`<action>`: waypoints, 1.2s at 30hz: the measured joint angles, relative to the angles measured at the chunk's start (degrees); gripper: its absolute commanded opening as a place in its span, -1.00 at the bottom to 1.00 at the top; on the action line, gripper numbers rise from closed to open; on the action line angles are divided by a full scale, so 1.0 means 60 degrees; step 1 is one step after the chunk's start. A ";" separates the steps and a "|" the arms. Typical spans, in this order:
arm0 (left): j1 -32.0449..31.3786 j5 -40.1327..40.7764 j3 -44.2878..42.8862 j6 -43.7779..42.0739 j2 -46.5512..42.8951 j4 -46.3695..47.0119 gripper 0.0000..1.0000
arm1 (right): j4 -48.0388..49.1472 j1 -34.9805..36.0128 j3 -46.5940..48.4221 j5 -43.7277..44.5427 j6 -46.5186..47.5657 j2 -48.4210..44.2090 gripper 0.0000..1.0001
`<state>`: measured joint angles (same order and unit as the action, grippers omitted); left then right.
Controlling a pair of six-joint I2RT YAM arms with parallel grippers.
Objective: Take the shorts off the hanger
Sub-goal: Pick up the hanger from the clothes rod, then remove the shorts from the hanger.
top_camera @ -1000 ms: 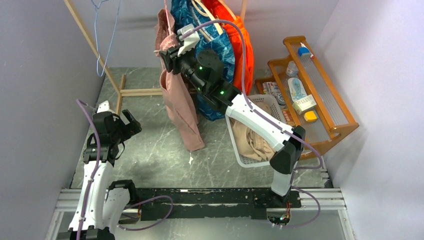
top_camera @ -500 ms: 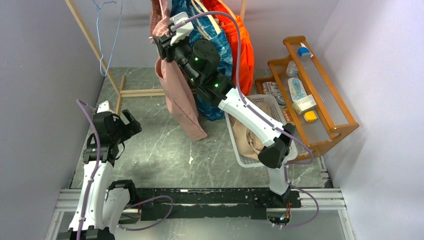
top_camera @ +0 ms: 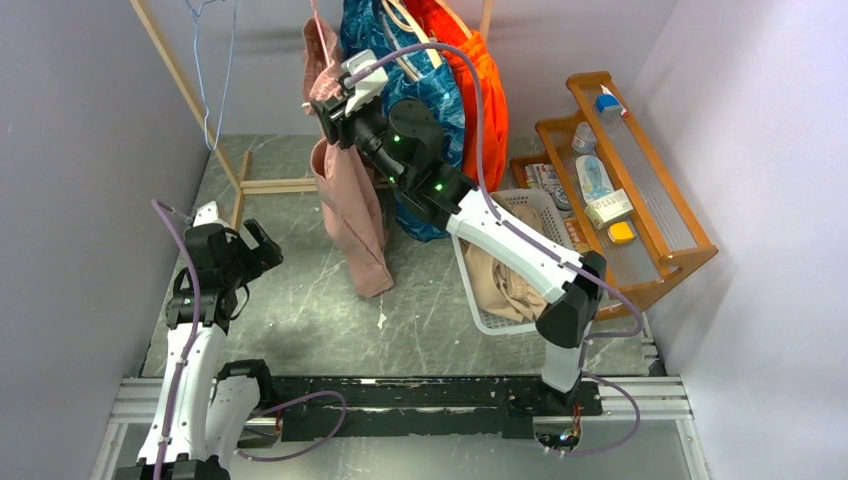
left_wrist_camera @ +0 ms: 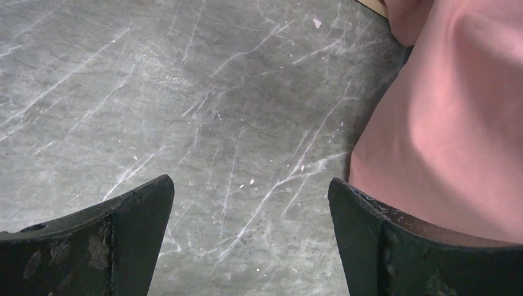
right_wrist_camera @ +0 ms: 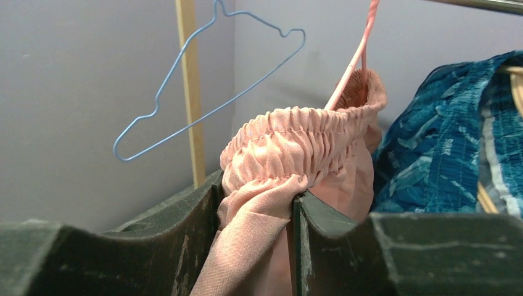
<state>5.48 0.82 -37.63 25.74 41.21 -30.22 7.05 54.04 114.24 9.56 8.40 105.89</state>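
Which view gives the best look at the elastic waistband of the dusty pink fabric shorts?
Right wrist: the gathered waistband sits centre frame on a thin pink hanger, the right end effector pinching fabric just below. Top external shows the whole shorts hanging, the waistband partly hidden behind the right arm. Left wrist shows only plain pink cloth.

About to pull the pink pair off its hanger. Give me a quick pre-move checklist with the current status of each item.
1. Right tool shut on the pink shorts just under the waistband: ok.
2. Only pink fabric in the grip, blue shorts outside it: ok.
3. Waistband free of the pink hanger: not ok, the hanger runs into the waistband.
4. Where the hanger's hook sits: cannot tell, out of view.
5. Left tool open, holding nothing: ok.
6. White basket has room for the drop: cannot tell, the right arm covers part.
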 measured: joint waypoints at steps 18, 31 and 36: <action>0.0000 0.0007 0.0000 0.0000 -0.0182 0.0007 0.93 | -0.0055 0.0273 -0.4470 -0.1370 -0.0801 -0.3177 -1.00; 0.0000 -0.0681 0.0040 -0.0280 -0.1191 0.0222 0.96 | 0.0714 0.0335 -1.1766 -0.2805 -0.2339 -0.6131 -1.00; -0.0004 -0.2200 0.0576 -0.0568 -0.2022 0.1144 1.00 | 0.1297 0.0335 -1.3001 -0.3177 -0.3071 -0.6517 -1.00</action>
<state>5.45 -12.38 -34.17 22.33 29.08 -23.35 14.83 56.05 36.23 -9.50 -10.02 66.78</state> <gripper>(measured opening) 0.989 0.412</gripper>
